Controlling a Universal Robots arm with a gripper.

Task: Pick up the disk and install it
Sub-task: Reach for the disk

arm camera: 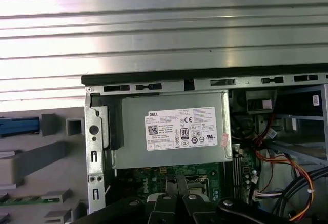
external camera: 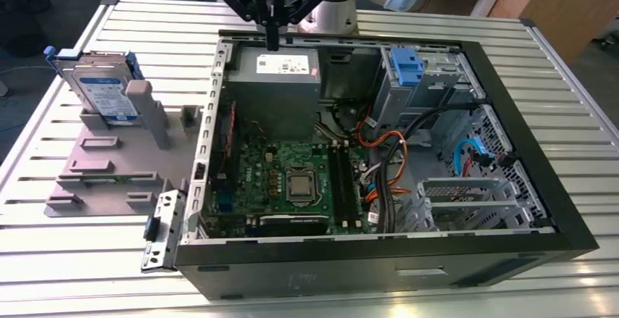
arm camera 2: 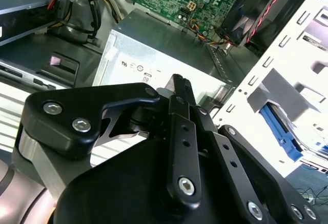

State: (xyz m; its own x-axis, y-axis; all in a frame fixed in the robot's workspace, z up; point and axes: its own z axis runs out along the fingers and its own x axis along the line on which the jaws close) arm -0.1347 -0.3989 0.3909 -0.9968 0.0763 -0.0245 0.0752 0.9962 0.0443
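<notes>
One arm, one gripper. From where I stand the disk has not been picked up.

Exterior view: the arm comes in from the far side of the table (external camera: 58,274) with its wrist turned straight down. The gripper (external camera: 272,40) hangs above the far rim of the open case (external camera: 387,260), over the far edge of the PSU (external camera: 274,90). Its fingers are drawn together into a single dark tip with nothing between them, and it touches nothing I can make out. The disk (external camera: 101,90) stands upright on edge in the grey stand (external camera: 106,166), outside the case on the exterior view's left and well apart from the gripper. Its label faces the camera, and blue rails run along its sides. The motherboard (external camera: 290,180) lies flat in the case, on the near side of the PSU.

Second wrist view: looking along the black linkage, the fingers meet at the tip. Beyond them are the PSU's sticker face, then the green board, with the perforated case wall (arm camera 2: 287,70) to one side.

First wrist view: looking straight down, the PSU sits squarely under the camera with table slats beyond it. The closed, empty fingertips lie over the board's edge, just beside the PSU. Part of the stand also shows, with a blue strip on it that looks like the disk's rail seen edge-on.
</notes>
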